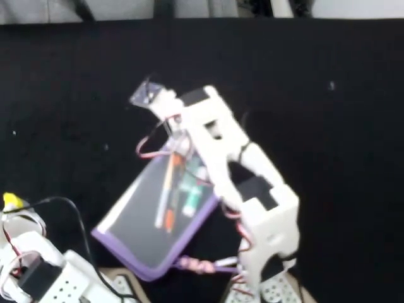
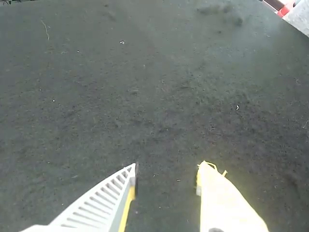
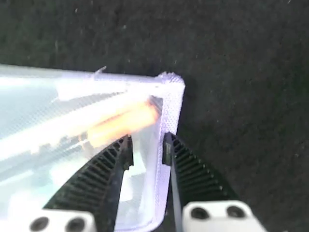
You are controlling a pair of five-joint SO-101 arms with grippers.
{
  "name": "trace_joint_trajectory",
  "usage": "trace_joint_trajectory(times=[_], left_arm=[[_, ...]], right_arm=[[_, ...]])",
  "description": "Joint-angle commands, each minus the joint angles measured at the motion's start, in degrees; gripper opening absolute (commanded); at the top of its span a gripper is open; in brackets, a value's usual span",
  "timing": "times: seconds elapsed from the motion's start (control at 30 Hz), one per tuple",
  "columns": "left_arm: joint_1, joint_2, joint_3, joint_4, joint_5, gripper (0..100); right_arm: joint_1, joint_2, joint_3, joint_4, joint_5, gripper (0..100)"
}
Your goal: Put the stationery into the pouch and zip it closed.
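Observation:
The pouch (image 1: 151,221) is a flat, see-through case with a purple border, lying slantwise on the black table. Inside it are a white and orange pen (image 1: 168,196) and a green-marked piece of stationery (image 1: 189,192). My right arm (image 1: 221,145) stretches over the pouch's far end. My right gripper (image 3: 147,140) is part open astride the pouch's purple edge (image 3: 171,104), just below a corner, and an orange pen tip (image 3: 125,121) shows through the cover. My left gripper (image 2: 166,176) hangs open over bare table, holding nothing.
My left arm (image 1: 44,265) sits at the near left corner, its yellow fingertip (image 1: 9,202) pointing away from the pouch. A pink twisted cord (image 1: 196,264) runs off the pouch's near corner towards the right arm's base. Black table lies open on the far side and to the right.

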Motion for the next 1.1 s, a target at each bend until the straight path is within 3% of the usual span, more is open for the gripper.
trace_joint_trajectory(times=[0.0,0.37,0.6,0.8,1.07], left_arm=[[-0.5,0.1,-0.2,-1.3,0.0,21],[2.8,0.1,2.5,-4.0,0.0,21],[2.7,0.1,2.5,-4.0,0.0,21],[2.7,0.1,2.6,-4.0,0.0,21],[2.6,0.1,2.7,-4.0,0.0,21]], right_arm=[[-1.1,-3.6,1.5,-4.8,-1.1,11.4],[1.3,2.9,5.4,-18.2,-1.1,11.4],[5.0,13.8,-13.2,-4.2,-1.1,12.9],[4.0,21.2,-29.9,11.8,-1.1,19.0],[1.3,23.8,-37.4,20.0,-0.8,17.8]])
